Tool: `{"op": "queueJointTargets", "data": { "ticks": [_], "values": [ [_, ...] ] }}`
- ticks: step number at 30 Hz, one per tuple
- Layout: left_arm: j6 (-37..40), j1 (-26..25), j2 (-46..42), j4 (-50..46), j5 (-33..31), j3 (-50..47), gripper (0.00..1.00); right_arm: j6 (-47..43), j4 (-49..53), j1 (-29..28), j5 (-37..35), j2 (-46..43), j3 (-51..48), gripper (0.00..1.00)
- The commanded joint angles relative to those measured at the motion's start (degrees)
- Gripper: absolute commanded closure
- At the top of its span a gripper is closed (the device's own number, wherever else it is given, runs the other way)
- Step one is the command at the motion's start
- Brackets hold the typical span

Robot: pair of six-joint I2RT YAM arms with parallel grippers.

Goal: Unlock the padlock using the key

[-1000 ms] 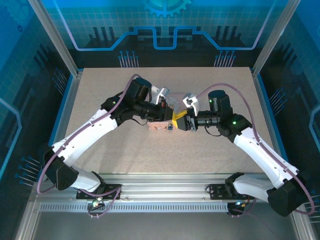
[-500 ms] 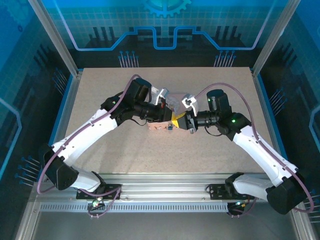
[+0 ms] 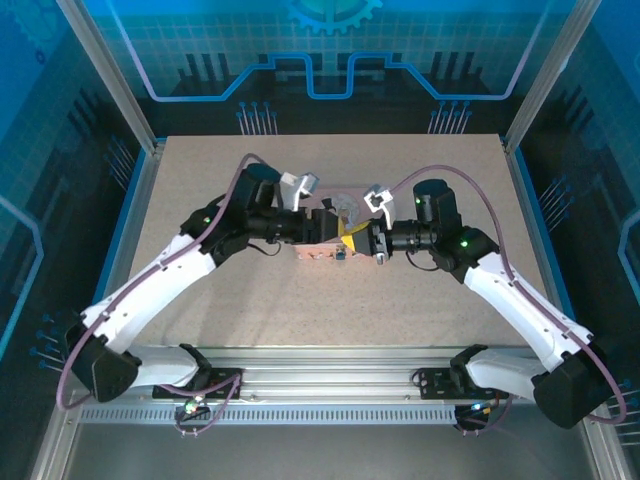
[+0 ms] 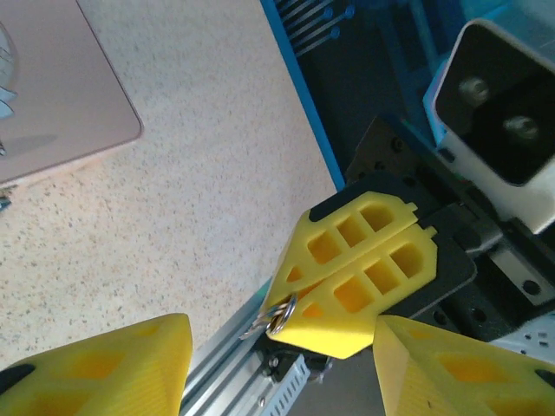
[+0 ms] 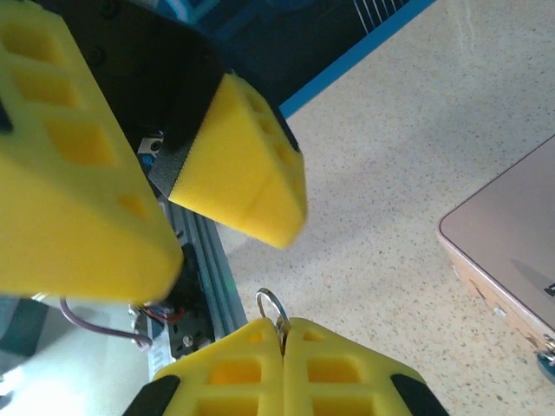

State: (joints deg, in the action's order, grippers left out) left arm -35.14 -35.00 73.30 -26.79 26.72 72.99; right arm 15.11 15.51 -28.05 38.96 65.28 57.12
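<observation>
My right gripper (image 3: 352, 240) is shut on the key (image 4: 274, 319). The key's small metal ring and a thin sliver poke out between the pressed yellow pads (image 4: 364, 269). In the right wrist view the ring (image 5: 271, 307) stands just above my right gripper (image 5: 284, 342). My left gripper (image 4: 277, 373) is open. Its pads (image 5: 251, 169) stand apart on either side of the key and do not touch it. The padlock (image 3: 341, 256) is a tiny dark thing at the middle of the near edge of the pink box (image 3: 318, 242), just below both grippers.
The pink box lies mid-table, its lid seen in the left wrist view (image 4: 61, 78) and the right wrist view (image 5: 512, 234). The speckled tabletop (image 3: 420, 300) stretches all round it. A blue rim (image 3: 527, 225) and metal posts bound the table; an aluminium rail (image 3: 330, 365) runs along the near edge.
My left gripper has opened, let go of the key and drawn back to the left. My right gripper has shut on the key and now holds it alone.
</observation>
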Motion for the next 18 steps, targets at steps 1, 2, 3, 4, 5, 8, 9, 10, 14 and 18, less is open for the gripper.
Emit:
{"op": "queueJointTargets", "data": {
  "ticks": [1, 2, 3, 4, 5, 8, 9, 10, 14, 18],
  "values": [
    [-2.3, 1.0, -4.18, 7.55, -1.32, -4.84, 0.45, 5.45, -5.83, 0.28, -1.36, -2.06, -1.51, 1.0],
    [-2.59, 0.99, -5.04, 9.35, -1.05, -6.47, 0.48, 6.57, -6.98, 0.39, -1.67, -2.53, -1.87, 1.0],
    [-3.05, 1.01, -5.64, 11.17, -0.57, -7.97, 0.49, 7.49, -7.92, 0.38, -2.18, -2.9, -2.22, 1.0],
    [-3.77, 0.99, -6.26, 13.24, 0.0, -9.56, 0.5, 8.55, -8.89, 0.4, -3.05, -3.36, -2.49, 1.0],
    [-4.58, 0.99, -6.74, 15.48, 0.43, -11.23, 0.5, 9.79, -9.92, 0.46, -3.36, -3.79, -2.75, 1.0],
    [-7.41, 0.99, -7.63, 22.75, 2.06, -16.04, 0.53, 13.53, -13.64, 0.79, -4.37, -5.21, -3.89, 1.0],
    [-8.49, 1.01, -7.9, 25.5, 2.5, -17.75, 0.53, 14.86, -14.81, 0.82, -4.86, -5.65, -4.33, 1.0],
    [-9.41, 1.01, -7.99, 27.97, 2.93, -19.11, 0.53, 16.01, -15.81, 0.82, -5.24, -6.06, -4.7, 1.0],
    [-10.96, 0.92, -8.32, 34.82, 4.04, -21.93, 0.54, 19.93, -19.25, 0.85, -6.24, -7.36, -6.26, 1.0],
    [-11.77, 0.9, -8.7, 39.48, 4.9, -23.18, 0.47, 22.44, -21.72, 0.81, -6.73, -8.19, -8.21, 1.0]
  ]
}}
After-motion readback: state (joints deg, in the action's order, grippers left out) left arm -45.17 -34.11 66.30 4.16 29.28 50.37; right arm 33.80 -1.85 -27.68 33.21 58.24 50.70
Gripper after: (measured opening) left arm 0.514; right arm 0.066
